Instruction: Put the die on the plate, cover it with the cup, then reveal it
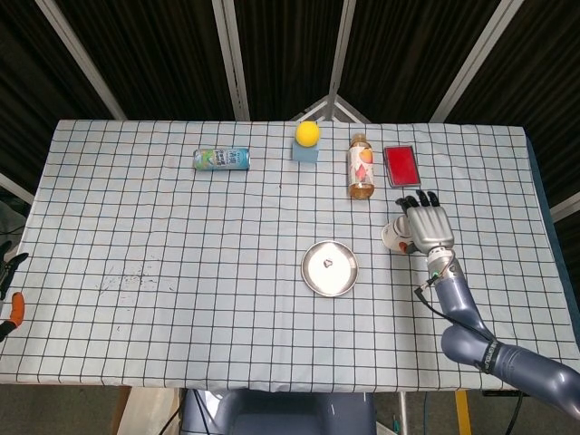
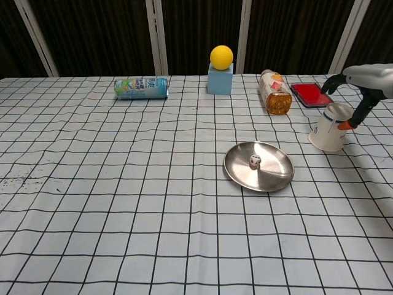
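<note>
A small white die [image 2: 253,161] lies on the round metal plate [image 2: 273,175] near the table's middle; the head view shows the die [image 1: 328,264] on the plate [image 1: 317,276] too. A white paper cup [image 2: 328,129] stands mouth down, slightly tilted, right of the plate. My right hand [image 2: 368,77] hovers at the cup's right side, fingers spread and holding nothing. Its orange-tipped thumb is at the cup's wall; contact is unclear. From above, the right hand [image 1: 428,227] sits just right of the cup [image 1: 394,236]. Only a sliver of my left hand [image 1: 9,290] shows at the left edge.
Along the far side lie a green drink can [image 2: 140,88] on its side, a yellow ball [image 2: 221,56] on a blue block [image 2: 220,78], a juice bottle [image 2: 274,92] lying down, and a red flat case [image 2: 311,94] just behind the cup.
</note>
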